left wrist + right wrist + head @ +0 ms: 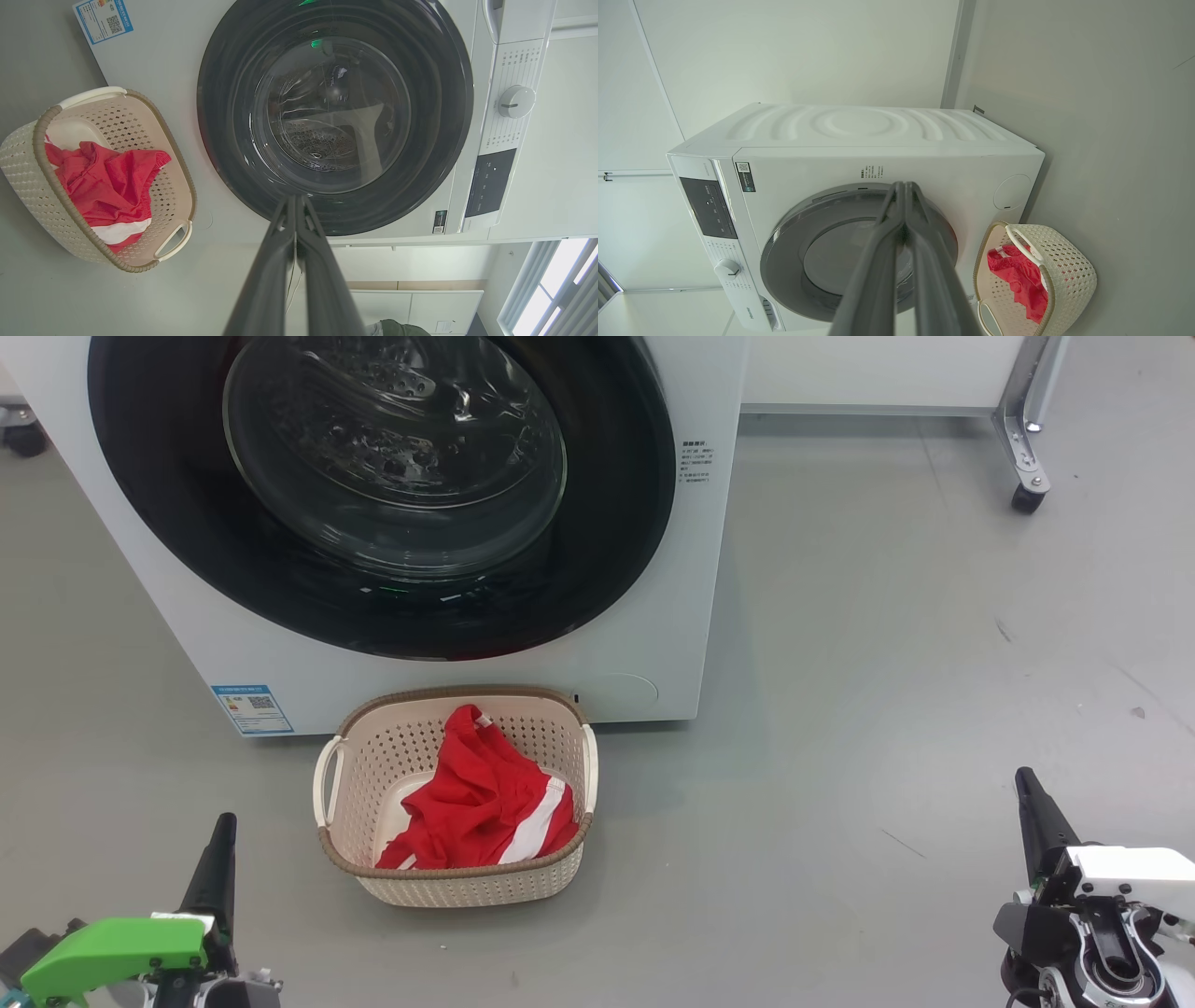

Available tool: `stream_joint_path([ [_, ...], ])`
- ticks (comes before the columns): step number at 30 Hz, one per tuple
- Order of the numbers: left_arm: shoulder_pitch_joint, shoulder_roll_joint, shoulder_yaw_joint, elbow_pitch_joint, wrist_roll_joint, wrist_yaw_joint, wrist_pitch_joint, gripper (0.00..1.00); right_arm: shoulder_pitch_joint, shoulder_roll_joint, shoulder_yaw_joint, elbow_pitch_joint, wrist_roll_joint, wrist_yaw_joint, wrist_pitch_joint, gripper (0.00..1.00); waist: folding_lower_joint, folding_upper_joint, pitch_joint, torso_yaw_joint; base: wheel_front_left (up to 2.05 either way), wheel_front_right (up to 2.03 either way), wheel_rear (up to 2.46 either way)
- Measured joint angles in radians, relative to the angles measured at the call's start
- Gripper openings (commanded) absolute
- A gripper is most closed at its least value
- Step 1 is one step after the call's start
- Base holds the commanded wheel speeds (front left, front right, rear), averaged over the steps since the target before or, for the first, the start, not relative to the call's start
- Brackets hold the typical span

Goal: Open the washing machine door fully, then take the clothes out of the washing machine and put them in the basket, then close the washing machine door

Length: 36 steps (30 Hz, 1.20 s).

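Directly ahead of me stands the washing machine, a big white front-loader on the grey floor. It has a blue label at its lower corner on my left. From my left wrist I can also see its control strip with a round white dial.

The washing machine door lies closed against the front. Its wide glossy black rim rings the bulging clear glass, and the perforated steel drum shows behind the glass.

Just in front of the machine, below the door, the basket sits upright on the floor. It is cream plastic with perforated sides, a brown woven-look rim and white handles at its two ends.

The clothes are in the basket: a crumpled red garment with a white stripe. It is heaped toward the side on my right, with one fold reaching up the far wall.

My left gripper hangs at the lower left, near the basket but apart from it. Its two dark fingers are pressed together on nothing and touch nothing. My right gripper is well off to the right over bare floor, its fingers likewise together and empty. In each wrist view the fingers meet at their tips, with the machine beyond them.

A wheeled metal leg stands at the far right.
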Motion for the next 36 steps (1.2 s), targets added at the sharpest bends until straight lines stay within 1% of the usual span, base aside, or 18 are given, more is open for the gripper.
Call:
stream_joint_path([
  [36,-0.003,-0.001,0.003,0.002,0.000,0.000,0.001,0.00,0.000,0.000,-0.004,0.003,0.000,0.000,0.001,0.00,0.0000,0.0000,0.000,0.000,0.00,0.00,0.00],
])
